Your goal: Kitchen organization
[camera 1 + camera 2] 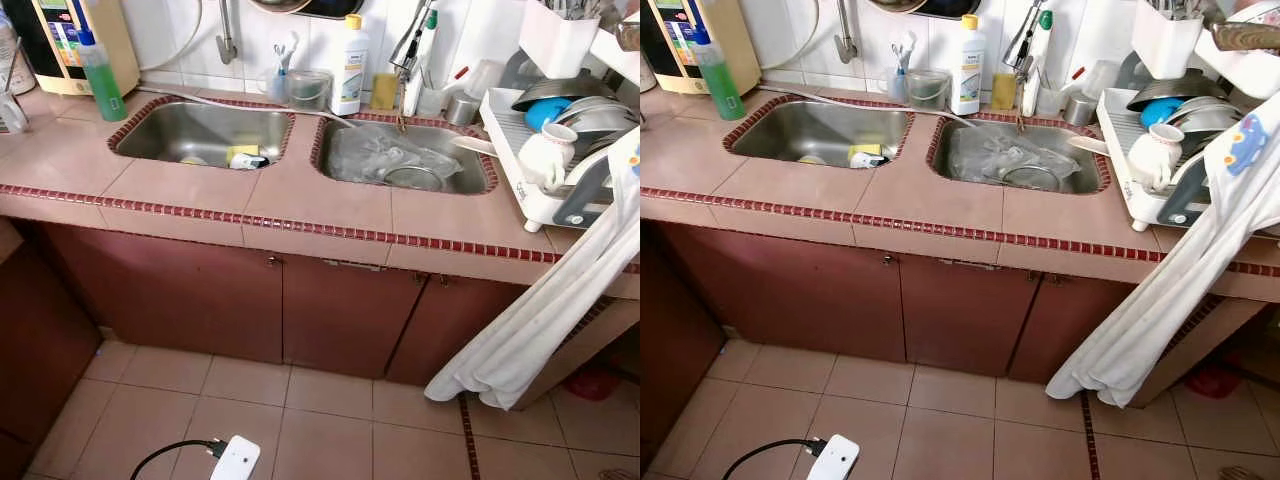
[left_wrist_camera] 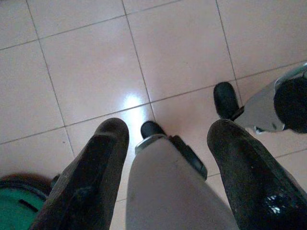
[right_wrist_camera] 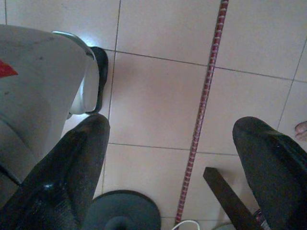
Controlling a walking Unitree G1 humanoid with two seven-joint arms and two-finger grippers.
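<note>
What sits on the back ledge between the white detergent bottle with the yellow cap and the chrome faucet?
A yellow sponge stands on the ledge between the white detergent bottle and the chrome faucet, as the left eye view shows.

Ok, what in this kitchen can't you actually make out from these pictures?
- Right sink contents: head views, crumpled plastic covers them.
- White bottle label: print too small.
- Dish rack far side: cut off by the frame edge, draped white cloth covers its corner.
- Cupboard contents: doors shut.
</note>
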